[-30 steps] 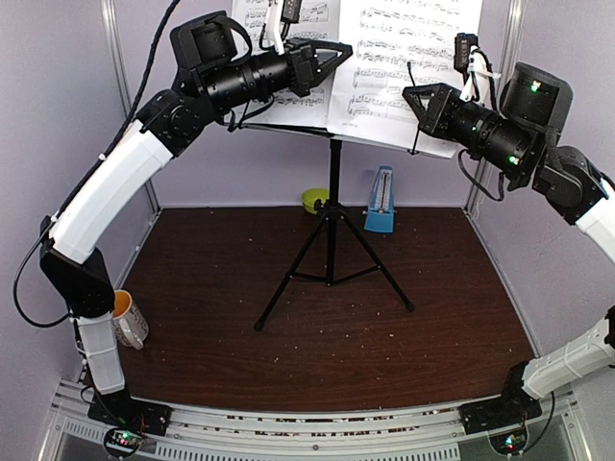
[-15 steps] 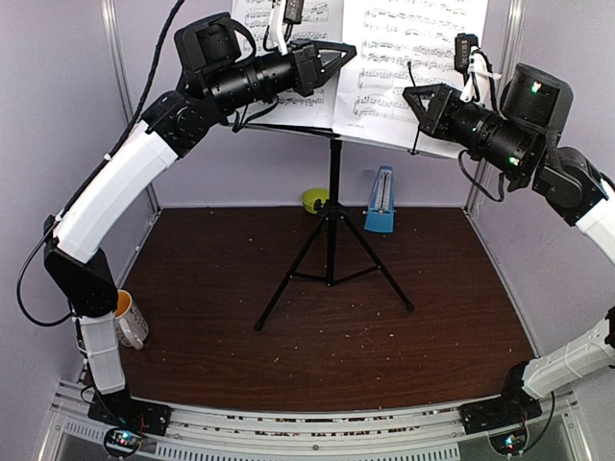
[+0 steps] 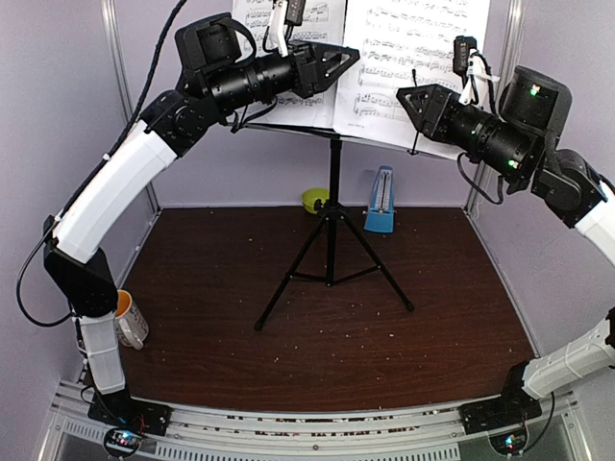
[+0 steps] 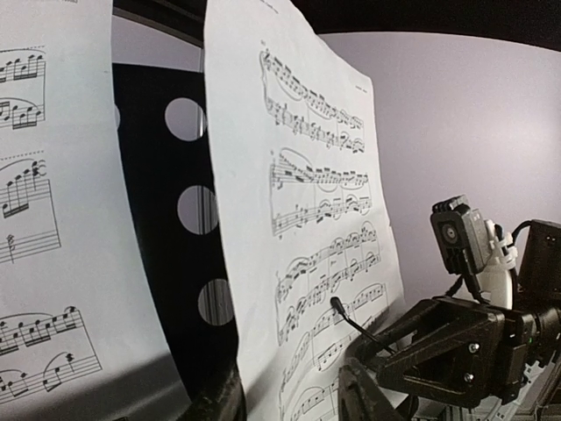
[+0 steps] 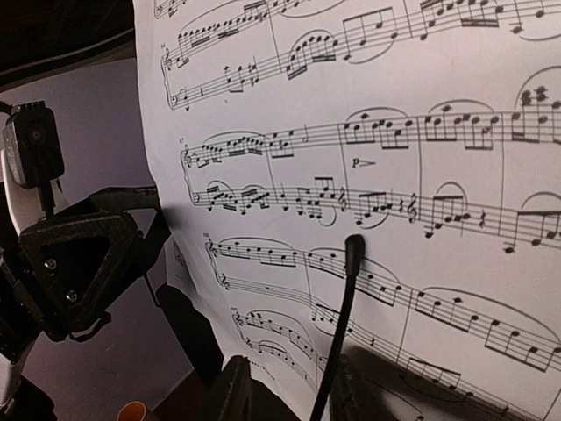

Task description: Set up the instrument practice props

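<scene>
Left tool [image 4: 294, 399], fingers spread, with the edge of the right-hand music sheet [image 4: 307, 219] between them; the other sheet [image 4: 44, 219] lies to its left on the black stand [image 4: 149, 219]. Right tool [image 5: 285, 395], also spread, faces the right-hand music sheet, a wire clip [image 5: 346, 289] rising between its fingers. The blue metronome [image 3: 382, 202] stands well below both tools on the surface [image 3: 288, 346].

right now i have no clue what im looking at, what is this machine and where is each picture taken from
These are two robot arms, left arm and right arm, bolted at a table's near edge. The top picture looks down from behind them. The other two come from cameras on their wrists. On the table are a music stand, a blue metronome, a green bowl and a mug. Two music sheets lean on the stand: left page and right page. The left fingers and right fingers are up at the right page. They look apart, and nothing seems held.
</scene>
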